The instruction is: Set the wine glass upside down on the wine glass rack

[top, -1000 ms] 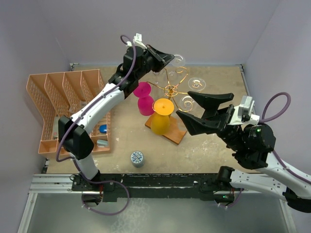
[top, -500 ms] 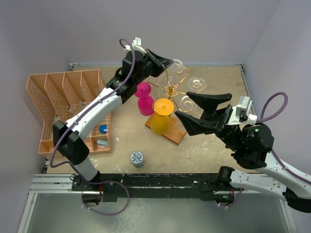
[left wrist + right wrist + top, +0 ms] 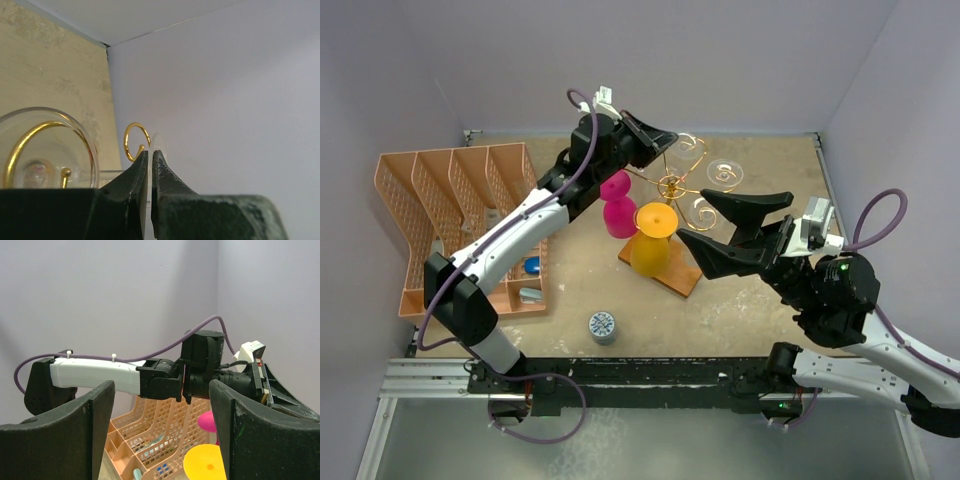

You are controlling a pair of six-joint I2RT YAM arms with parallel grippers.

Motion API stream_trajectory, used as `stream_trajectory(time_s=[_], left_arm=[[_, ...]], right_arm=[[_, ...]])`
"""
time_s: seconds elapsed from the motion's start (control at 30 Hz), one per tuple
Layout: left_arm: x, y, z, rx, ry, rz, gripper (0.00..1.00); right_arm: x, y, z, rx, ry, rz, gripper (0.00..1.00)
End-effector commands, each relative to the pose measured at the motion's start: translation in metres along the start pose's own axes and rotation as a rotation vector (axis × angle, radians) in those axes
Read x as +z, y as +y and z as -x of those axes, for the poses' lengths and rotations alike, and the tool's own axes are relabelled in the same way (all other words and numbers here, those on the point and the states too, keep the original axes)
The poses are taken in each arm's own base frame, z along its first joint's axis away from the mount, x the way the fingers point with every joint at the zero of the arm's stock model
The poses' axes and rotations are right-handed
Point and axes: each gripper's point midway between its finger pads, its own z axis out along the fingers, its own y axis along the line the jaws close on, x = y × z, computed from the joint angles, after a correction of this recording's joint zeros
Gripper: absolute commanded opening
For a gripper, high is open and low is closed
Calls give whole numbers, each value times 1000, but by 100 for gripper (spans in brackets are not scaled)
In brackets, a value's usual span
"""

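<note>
The left end effector pinched the wine glass at the wine glass rack; letting go was left. The right end effector gaped, empty.

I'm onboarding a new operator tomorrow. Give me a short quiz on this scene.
1. True or false: the right gripper is shut.
2. What colour is the glass on the near side of the wine glass rack? A yellow, B green, C blue.
3. Fill in: the left gripper is closed on a clear ___.

Key: 1 false, it is open and holds nothing. 2 A, the yellow glass. 3 wine glass, held at the rack's far side.
</note>
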Motion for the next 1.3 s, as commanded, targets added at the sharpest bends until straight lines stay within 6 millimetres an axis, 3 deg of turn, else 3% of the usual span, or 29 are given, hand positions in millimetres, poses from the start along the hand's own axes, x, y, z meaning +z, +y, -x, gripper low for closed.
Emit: stream_trajectory(time_s=[0.0,0.47,1.27], left_arm=[[-27,-62,15,-12,-41,-184,0],[-20,-65,5,-25,-12,-196,0],[19,-76,0,58,-46,-161,0]], right_arm=[[2,3,16,13,-60,9,78],[2,1,21,17,-84,0,78],[-6,-5,27,14,-92,-31,78]])
